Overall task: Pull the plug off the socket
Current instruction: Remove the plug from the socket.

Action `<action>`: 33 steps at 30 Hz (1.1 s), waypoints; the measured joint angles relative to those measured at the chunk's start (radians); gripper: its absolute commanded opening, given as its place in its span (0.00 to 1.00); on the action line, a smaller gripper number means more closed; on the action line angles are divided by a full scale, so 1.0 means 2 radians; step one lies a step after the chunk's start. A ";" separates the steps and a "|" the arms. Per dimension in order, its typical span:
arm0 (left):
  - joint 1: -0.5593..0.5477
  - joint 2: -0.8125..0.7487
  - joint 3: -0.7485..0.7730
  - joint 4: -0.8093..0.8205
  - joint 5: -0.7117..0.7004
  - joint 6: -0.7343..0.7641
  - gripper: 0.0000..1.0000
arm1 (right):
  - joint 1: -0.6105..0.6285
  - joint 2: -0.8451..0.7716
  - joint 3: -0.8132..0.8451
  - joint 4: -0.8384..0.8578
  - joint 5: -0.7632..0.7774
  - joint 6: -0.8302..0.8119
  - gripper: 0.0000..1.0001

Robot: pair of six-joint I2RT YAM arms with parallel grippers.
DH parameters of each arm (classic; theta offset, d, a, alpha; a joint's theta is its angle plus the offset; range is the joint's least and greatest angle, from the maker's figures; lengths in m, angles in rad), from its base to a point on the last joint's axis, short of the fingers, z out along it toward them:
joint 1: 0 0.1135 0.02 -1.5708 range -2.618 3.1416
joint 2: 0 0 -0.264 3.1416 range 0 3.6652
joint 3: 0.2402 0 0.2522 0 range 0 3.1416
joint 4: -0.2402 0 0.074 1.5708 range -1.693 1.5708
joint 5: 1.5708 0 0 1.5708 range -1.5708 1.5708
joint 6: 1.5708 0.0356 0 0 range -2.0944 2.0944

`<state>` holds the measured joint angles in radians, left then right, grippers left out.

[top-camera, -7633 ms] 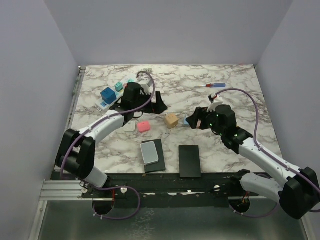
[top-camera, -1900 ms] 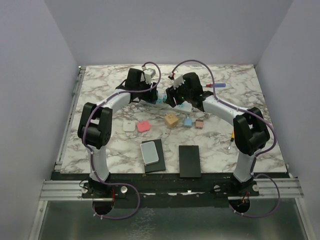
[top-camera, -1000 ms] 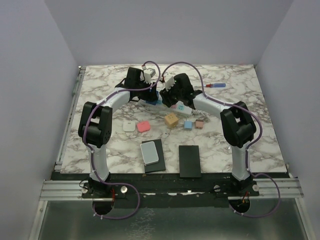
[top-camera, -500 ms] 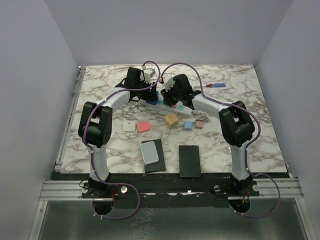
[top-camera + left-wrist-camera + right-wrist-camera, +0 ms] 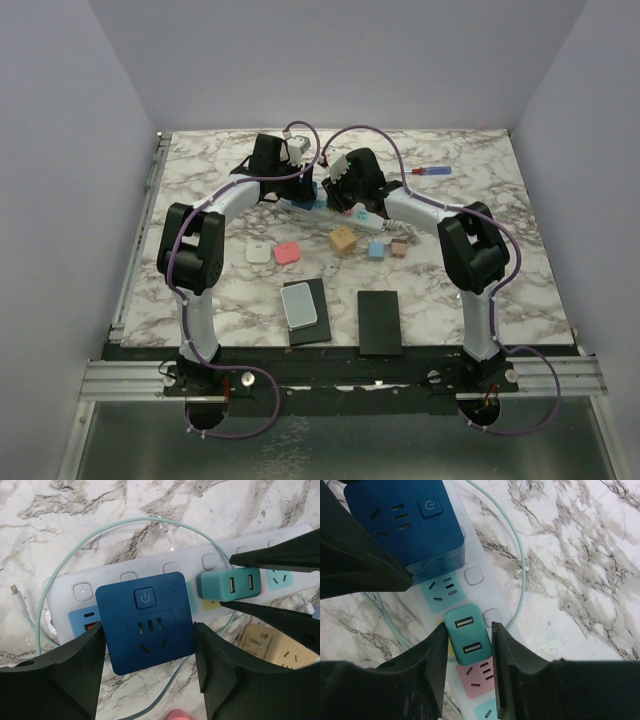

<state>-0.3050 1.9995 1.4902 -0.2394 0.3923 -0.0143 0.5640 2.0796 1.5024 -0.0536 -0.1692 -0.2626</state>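
Observation:
The socket [image 5: 150, 567] is a long white strip with pastel outlet faces, lying at the back middle of the marble table [image 5: 368, 220]. A teal two-port USB plug [image 5: 467, 630] sits in it, between a teal face and a pink one. My right gripper [image 5: 469, 636] is shut on this plug, a finger on each long side. Beside it a dark blue cube adapter [image 5: 145, 620] is also plugged into the strip. My left gripper [image 5: 147, 635] is shut on the adapter's two sides. In the top view both gripper heads meet over the strip, left [image 5: 303, 190] and right [image 5: 337, 195].
A thin pale green cable [image 5: 100, 535] loops around the strip. A beige adapter [image 5: 272, 645] lies close by. Nearer the arms are a tan cube [image 5: 343, 241], a pink block [image 5: 287, 253], small blue [image 5: 376, 250] and brown [image 5: 399, 248] blocks, two black pads [image 5: 379, 322] and a screwdriver [image 5: 430, 171].
The right gripper's fingers have closed in onto the teal plug. Both arms and the strip have moved.

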 measured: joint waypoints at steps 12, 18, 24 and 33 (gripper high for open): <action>0.004 0.000 0.000 0.002 -0.008 0.002 0.37 | -0.017 0.024 0.036 -0.013 -0.035 0.018 0.01; 0.004 0.000 0.000 0.002 -0.008 0.002 0.34 | -0.019 0.025 0.036 -0.011 -0.045 0.022 0.01; 0.004 0.000 0.000 0.002 -0.010 0.000 0.30 | -0.007 0.006 -0.013 0.046 -0.017 0.013 0.01; 0.004 0.000 0.000 0.003 -0.010 -0.002 0.25 | 0.025 -0.017 -0.070 0.112 0.051 -0.008 0.01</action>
<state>-0.2970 1.9999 1.4906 -0.2340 0.3725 -0.0193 0.6136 2.0460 1.3632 0.1699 -0.0662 -0.2787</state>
